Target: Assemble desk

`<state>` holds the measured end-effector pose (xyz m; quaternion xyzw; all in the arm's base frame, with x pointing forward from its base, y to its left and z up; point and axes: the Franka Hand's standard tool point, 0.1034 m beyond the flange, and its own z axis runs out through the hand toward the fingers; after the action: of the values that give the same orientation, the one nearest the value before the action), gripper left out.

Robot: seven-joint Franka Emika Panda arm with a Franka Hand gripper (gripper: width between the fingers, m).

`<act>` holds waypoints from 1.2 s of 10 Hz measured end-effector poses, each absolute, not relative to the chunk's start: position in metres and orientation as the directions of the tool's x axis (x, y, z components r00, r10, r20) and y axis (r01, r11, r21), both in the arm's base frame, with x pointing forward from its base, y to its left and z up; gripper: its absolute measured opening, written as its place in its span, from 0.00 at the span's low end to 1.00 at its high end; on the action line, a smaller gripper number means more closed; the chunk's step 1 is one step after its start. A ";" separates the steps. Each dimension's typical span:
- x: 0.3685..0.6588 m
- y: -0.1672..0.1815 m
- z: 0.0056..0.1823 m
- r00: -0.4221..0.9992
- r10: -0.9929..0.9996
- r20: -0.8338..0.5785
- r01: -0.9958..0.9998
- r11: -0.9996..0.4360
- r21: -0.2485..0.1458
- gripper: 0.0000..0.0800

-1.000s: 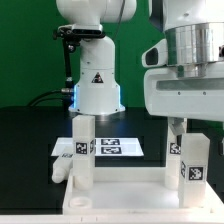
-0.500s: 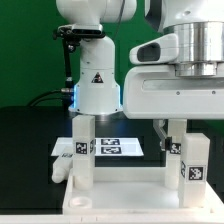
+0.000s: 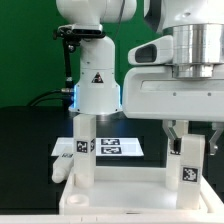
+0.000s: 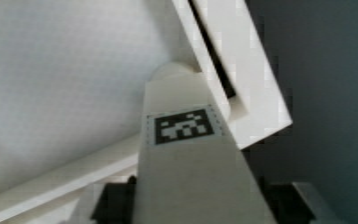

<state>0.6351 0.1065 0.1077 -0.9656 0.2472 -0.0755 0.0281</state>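
- I see a black surface (image 3: 25,135) against a green backdrop (image 3: 25,50); the arm's white base (image 3: 97,85), with its triangle sticker, stands at the back.
- The marker board (image 3: 118,147) lies flat on the surface just in front of that base, its tags partly hidden behind an upright leg.
- The desk's tabletop panel (image 3: 120,200) lies flat at the near edge of the surface, a rimmed white rectangle.
- One white square-bar leg (image 3: 83,150) stands upright at the panel's far corner on the exterior view's left, tag stickers on its faces.
- A second leg (image 3: 190,160) stands upright at the corner on the exterior view's right, with a tag on its near face.
- The end effector (image 3: 189,133) hangs straight over that second leg, its two fingers (image 3: 171,133) down on either side of the leg's top.
- In the wrist view the leg (image 4: 194,130) runs up between the dark pads (image 4: 112,202) towards the panel's rim (image 4: 247,90).
- The pads are at the leg's sides; I cannot tell whether they actually press it.
- Another white leg (image 3: 62,170) lies on its side just beside the left-hand leg.
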 end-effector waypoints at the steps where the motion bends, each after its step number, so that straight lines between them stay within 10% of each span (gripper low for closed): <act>1: 0.635 0.101 0.108 0.839 -0.529 0.131 -0.521 -0.849 -0.087 0.39; 8: 0.635 0.097 0.110 0.847 -0.517 0.127 -0.510 -0.856 -0.083 0.39; 10: 0.639 0.086 0.136 0.826 -0.549 0.128 -0.538 -0.836 -0.107 0.48; 12: 0.638 0.087 0.132 0.823 -0.555 0.123 -0.546 -0.832 -0.101 0.78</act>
<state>0.6377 0.0871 0.1316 -0.9541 0.2886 -0.0739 0.0305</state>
